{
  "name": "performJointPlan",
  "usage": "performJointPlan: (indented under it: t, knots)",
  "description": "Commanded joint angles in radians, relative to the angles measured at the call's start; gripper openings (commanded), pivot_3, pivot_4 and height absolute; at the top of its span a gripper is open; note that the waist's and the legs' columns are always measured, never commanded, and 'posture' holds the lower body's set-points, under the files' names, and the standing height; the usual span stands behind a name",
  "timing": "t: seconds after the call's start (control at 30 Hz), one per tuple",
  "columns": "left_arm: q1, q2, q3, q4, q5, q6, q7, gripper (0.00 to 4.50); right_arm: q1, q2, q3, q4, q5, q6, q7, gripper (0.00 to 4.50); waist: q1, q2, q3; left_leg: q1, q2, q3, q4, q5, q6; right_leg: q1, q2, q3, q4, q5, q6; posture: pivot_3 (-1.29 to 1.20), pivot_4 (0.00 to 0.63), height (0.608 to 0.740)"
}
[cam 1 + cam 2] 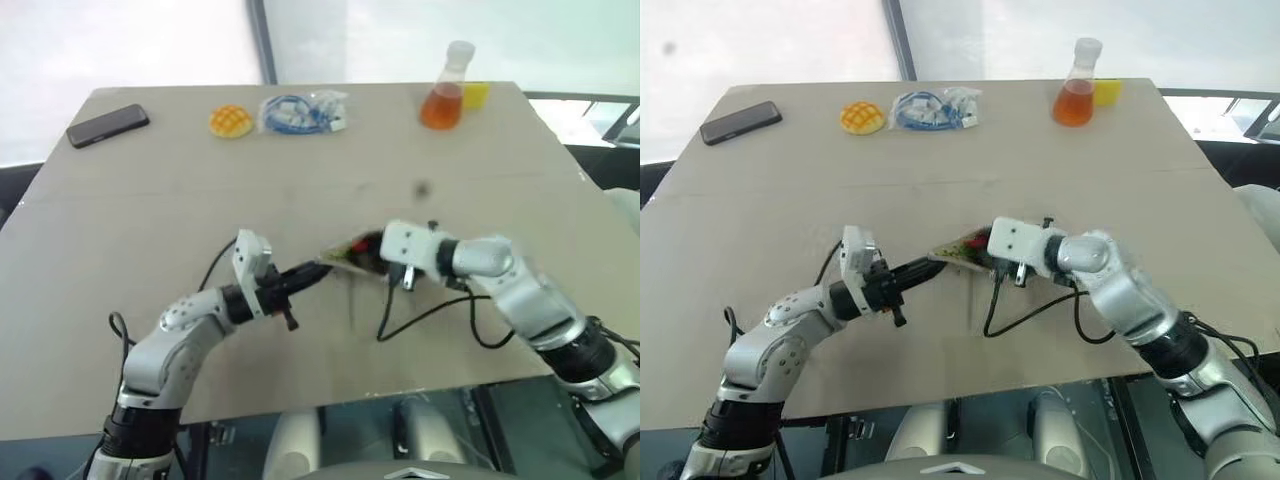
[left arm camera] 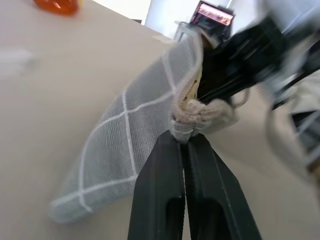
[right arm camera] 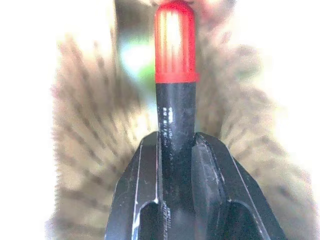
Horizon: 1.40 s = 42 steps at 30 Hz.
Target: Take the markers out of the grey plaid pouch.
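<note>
The worktop (image 1: 150, 290) is a broad tan board in a bright room, with a phone (image 1: 107, 125), a cable bag (image 1: 300, 110) and an orange flask (image 1: 444, 95) along its far edge. Mid-board the pouch (image 2: 130, 135) hangs lifted; the left gripper (image 2: 185, 145) has its fingers pinched shut on its end, seemingly steadying it. The right gripper (image 3: 177, 150) has its fingers clamped on the red marker (image 3: 175, 75), still at the pouch's mouth.

We could not make out the green marker: only a pale green blur (image 3: 134, 56) showed inside the grey plaid pouch (image 2: 125, 150). The red marker (image 3: 175, 90) ran off the frame's top edge, and the pouch lining around it was smeared.
</note>
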Motion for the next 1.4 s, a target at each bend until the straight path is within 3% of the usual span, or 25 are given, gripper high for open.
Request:
performJointPlan:
  t: [0.03,0.2,0.33,0.47,0.7,0.77,0.87,1.0,1.1,1.2,1.3,1.4]
  knots:
    - [-0.034,0.0,0.001,0.061,0.117,-0.124,0.039,0.0,0.02,0.0,-0.216,-0.127,0.195,0.105,0.035,0.3,0.004,0.0,0.0,0.0,0.0,0.0,0.0,0.0,0.0,0.0,0.0,0.0,0.0,0.0,0.0,0.0,0.15,0.74]
    - [-0.052,-0.003,-0.004,0.115,0.206,-0.218,0.059,0.0,0.015,0.049,-0.477,-0.134,0.395,0.267,-0.057,0.3,0.006,0.0,0.0,0.0,0.0,0.001,-0.001,0.0,0.0,0.0,0.0,0.0,-0.001,0.0,0.0,0.0,0.15,0.74]
    - [-0.038,0.01,-0.004,0.136,0.285,-0.304,0.077,0.0,-0.01,0.047,-0.606,0.01,0.367,0.375,-0.237,0.3,0.006,0.0,0.0,0.0,0.001,0.001,-0.001,0.0,0.0,0.0,0.0,0.0,-0.001,0.001,-0.001,0.0,0.15,0.74]
    - [-0.007,0.001,0.005,0.128,0.274,-0.317,0.065,0.0,0.029,-0.039,-0.53,0.194,0.252,0.328,-0.304,0.3,0.006,0.0,0.0,0.0,0.001,0.002,-0.001,0.0,0.0,-0.001,-0.001,0.001,-0.001,0.001,-0.002,0.0,0.15,0.74]
    - [0.008,-0.011,0.023,0.055,0.155,-0.256,0.021,0.0,0.041,-0.132,-0.267,0.598,0.029,0.006,-0.254,0.3,0.002,0.002,0.0,0.0,0.001,0.005,-0.004,0.0,0.0,-0.002,0.001,0.005,-0.002,0.001,-0.002,0.0,0.15,0.74]
    - [0.013,-0.008,0.03,0.024,0.103,-0.217,0.006,0.0,0.042,-0.14,-0.246,0.626,0.022,-0.028,-0.221,1.35,0.003,0.001,-0.001,0.0,0.001,0.004,-0.003,0.0,0.0,-0.002,0.001,0.005,-0.002,0.001,-0.002,0.0,0.15,0.74]
    - [0.026,0.006,0.055,-0.051,-0.046,-0.077,-0.012,0.0,0.08,-0.171,-0.258,0.556,0.018,-0.034,-0.204,2.45,0.007,0.002,0.0,0.0,0.001,0.004,-0.002,0.0,0.0,-0.002,0.001,0.005,-0.002,0.001,-0.002,0.0,0.15,0.74]
    - [0.069,0.065,0.104,-0.149,-0.262,0.131,-0.042,0.0,0.178,-0.255,-0.447,0.195,0.178,0.12,-0.134,2.45,0.007,0.004,0.002,-0.002,0.001,0.003,-0.003,0.0,0.0,-0.002,0.001,0.005,-0.002,0.001,-0.001,0.0,0.15,0.74]
    - [0.081,0.089,0.102,-0.156,-0.282,0.172,-0.049,0.0,0.21,-0.287,-0.587,-0.037,0.345,0.254,-0.081,1.61,0.004,0.005,0.002,-0.001,0.001,0.003,-0.005,0.0,0.0,-0.003,0.002,0.005,-0.002,0.002,0.002,0.0,0.15,0.74]
    - [0.076,0.081,0.081,-0.15,-0.27,0.18,-0.05,0.0,0.191,-0.315,-0.661,-0.193,0.503,0.386,-0.065,0.05,0.005,0.001,0.0,0.002,0.003,0.003,-0.005,0.0,0.0,-0.002,0.003,0.004,-0.002,0.0,0.001,0.0,0.15,0.74]
    - [0.075,0.068,0.062,-0.153,-0.263,0.186,-0.052,0.0,0.157,-0.325,-0.663,-0.282,0.62,0.478,-0.078,0.05,0.005,0.001,0.0,0.002,0.004,0.003,-0.003,0.0,0.0,-0.002,0.003,0.004,-0.002,-0.001,0.001,0.0,0.15,0.74]
    - [0.079,0.061,0.042,-0.155,-0.25,0.183,-0.057,0.0,0.126,-0.275,-0.556,-0.331,0.666,0.511,-0.136,0.05,0.005,0.001,0.0,0.001,0.003,0.004,-0.001,-0.001,-0.001,-0.002,0.002,0.004,-0.002,0.001,-0.001,0.0,0.15,0.74]
